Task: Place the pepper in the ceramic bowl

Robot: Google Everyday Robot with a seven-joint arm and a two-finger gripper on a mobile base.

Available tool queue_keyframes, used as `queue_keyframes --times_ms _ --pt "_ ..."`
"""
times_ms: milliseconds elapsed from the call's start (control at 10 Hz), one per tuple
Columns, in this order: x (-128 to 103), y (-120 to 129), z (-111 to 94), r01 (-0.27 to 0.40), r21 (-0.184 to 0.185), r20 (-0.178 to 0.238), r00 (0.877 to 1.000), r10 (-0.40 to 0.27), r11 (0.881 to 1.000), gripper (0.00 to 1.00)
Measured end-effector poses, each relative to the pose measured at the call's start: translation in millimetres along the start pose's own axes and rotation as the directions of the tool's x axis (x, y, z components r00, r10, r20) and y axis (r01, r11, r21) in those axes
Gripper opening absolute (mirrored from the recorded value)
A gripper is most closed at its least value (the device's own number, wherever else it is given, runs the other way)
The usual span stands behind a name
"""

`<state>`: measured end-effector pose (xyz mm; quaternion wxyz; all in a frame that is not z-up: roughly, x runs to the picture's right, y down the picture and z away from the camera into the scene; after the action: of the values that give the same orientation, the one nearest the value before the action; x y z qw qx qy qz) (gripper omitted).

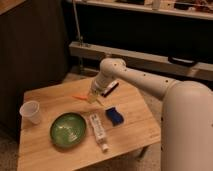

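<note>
one view | high, behind arm shoulder | looks down | table [60, 155] mid-distance | tool [94, 96] centre

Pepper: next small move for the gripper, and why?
Probably a move nearer and left, to the bowl, with the held pepper. The gripper sits just right of it at the table's far side, and the pepper looks to be held, lifted off the wood. The ceramic bowl waits nearer the camera, to the left.
</note>
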<state>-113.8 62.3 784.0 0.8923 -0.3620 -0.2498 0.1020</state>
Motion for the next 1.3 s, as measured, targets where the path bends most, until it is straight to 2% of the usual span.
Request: queue_keyframes --times_ms 300,400,500,600,800,1000,1100,1300 --pt "-24 67 26 0.089 -0.104 -0.003 0.996 -0.089 0.991 0.14" --pt "-28 90 38 0.113 -0.148 -0.005 0.993 -0.115 0.983 0.18" --pt "-30 103 45 0.127 -0.175 -0.005 0.992 -0.130 0.976 0.25" --pt "-32 114 51 0.146 -0.206 -0.007 0.989 -0.150 0.968 0.35" --pt "-30 124 60 0.176 -0.233 -0.027 0.982 -0.187 0.957 0.58" --pt "-24 127 69 0.181 -0.237 -0.054 0.978 -0.199 0.954 0.74" --pt "-21 128 74 0.174 -0.236 -0.072 0.978 -0.195 0.956 0.79" --pt "-17 129 82 0.156 -0.237 -0.094 0.979 -0.183 0.959 0.80"
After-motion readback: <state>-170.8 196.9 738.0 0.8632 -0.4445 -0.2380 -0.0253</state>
